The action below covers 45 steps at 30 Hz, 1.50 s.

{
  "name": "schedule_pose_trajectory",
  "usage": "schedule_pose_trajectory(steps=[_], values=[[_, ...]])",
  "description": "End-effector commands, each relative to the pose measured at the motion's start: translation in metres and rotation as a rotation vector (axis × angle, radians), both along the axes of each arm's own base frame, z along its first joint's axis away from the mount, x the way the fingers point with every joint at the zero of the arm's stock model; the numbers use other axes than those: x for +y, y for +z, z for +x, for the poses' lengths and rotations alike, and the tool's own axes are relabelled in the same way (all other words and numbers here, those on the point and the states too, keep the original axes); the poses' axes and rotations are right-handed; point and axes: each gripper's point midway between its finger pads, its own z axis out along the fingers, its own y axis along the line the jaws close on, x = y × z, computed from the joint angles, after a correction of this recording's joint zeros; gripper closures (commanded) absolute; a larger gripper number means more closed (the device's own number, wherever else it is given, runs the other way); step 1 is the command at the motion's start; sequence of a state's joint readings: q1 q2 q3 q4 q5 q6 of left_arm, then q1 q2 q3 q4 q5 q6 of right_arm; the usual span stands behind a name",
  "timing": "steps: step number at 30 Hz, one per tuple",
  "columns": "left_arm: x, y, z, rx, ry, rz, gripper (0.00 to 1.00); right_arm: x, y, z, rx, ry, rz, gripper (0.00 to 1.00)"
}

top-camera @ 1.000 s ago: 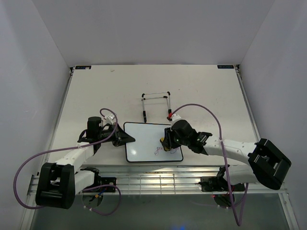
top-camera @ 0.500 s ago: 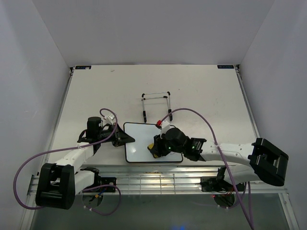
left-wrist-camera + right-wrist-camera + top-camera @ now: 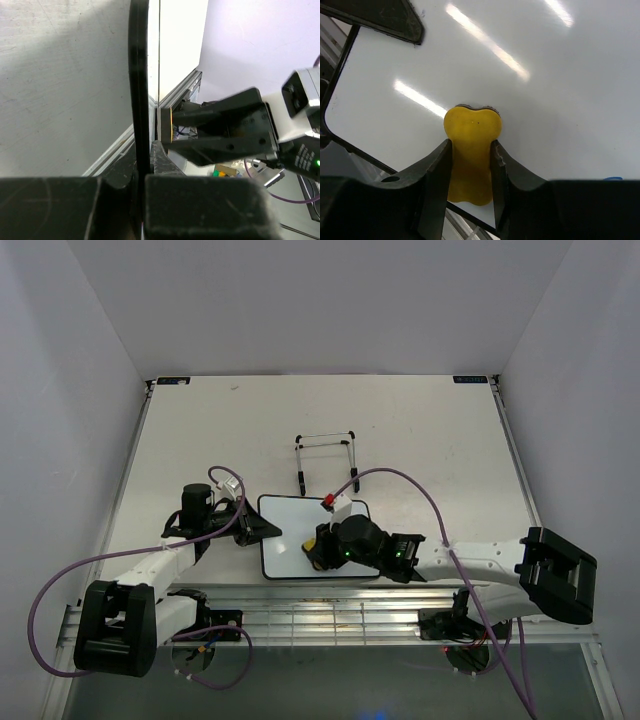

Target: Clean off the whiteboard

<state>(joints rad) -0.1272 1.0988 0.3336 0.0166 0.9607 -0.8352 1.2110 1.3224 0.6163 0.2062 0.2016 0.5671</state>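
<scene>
The board (image 3: 290,522) is held at a tilt above the table (image 3: 200,420), its visible face white but for a blue mark; on its near-middle part a yellow eraser (image 3: 471,131) presses down, pinched between the right gripper's (image 3: 470,150) jaws; the left gripper (image 3: 140,192) is clamped on the board's left edge; the easel (image 3: 325,455) stands just beyond the board.

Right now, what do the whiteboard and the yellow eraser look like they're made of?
The whiteboard: hard, glossy white face, likely a coated or melamine sheet; lights reflect as sharp streaks. The eraser: smooth matte yellow body, probably moulded plastic or dense foam; no glare on it.
</scene>
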Motion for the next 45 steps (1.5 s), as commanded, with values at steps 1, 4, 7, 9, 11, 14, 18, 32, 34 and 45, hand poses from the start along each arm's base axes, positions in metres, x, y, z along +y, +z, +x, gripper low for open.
schedule_pose_trajectory(steps=[1, 4, 7, 9, 11, 14, 18, 32, 34, 45], values=[[-0.003, 0.013, 0.005, -0.096, -0.024, -0.012, 1.00, -0.047, -0.040, 0.014, 0.024, -0.126, -0.154, 0.71], [-0.003, 0.014, 0.006, -0.098, -0.023, -0.013, 1.00, -0.078, -0.057, 0.029, 0.058, -0.204, -0.182, 0.71], [-0.003, 0.014, 0.006, -0.100, -0.026, -0.012, 1.00, -0.102, -0.069, 0.035, 0.074, -0.259, -0.201, 0.71], [-0.003, 0.014, 0.006, -0.098, -0.022, -0.009, 1.00, -0.117, -0.079, 0.034, 0.087, -0.297, -0.222, 0.71], [-0.002, 0.014, 0.006, -0.100, -0.018, -0.008, 1.00, -0.118, -0.076, 0.034, 0.089, -0.306, -0.203, 0.72], [-0.002, 0.013, 0.006, -0.093, -0.015, -0.008, 1.00, -0.101, -0.067, 0.027, 0.098, -0.247, -0.137, 0.72], [-0.002, 0.013, 0.006, -0.091, -0.007, -0.008, 1.00, -0.066, -0.047, 0.016, 0.065, -0.174, -0.074, 0.72], [0.004, 0.007, 0.005, -0.065, 0.063, 0.025, 1.00, 0.022, -0.012, -0.023, 0.020, -0.138, 0.011, 0.72], [0.006, 0.008, 0.006, -0.073, 0.081, 0.036, 1.00, 0.011, -0.021, -0.020, 0.028, -0.186, -0.009, 0.72], [0.008, 0.012, 0.013, -0.096, 0.111, 0.047, 1.00, -0.073, -0.072, -0.009, 0.062, -0.368, -0.137, 0.72]])
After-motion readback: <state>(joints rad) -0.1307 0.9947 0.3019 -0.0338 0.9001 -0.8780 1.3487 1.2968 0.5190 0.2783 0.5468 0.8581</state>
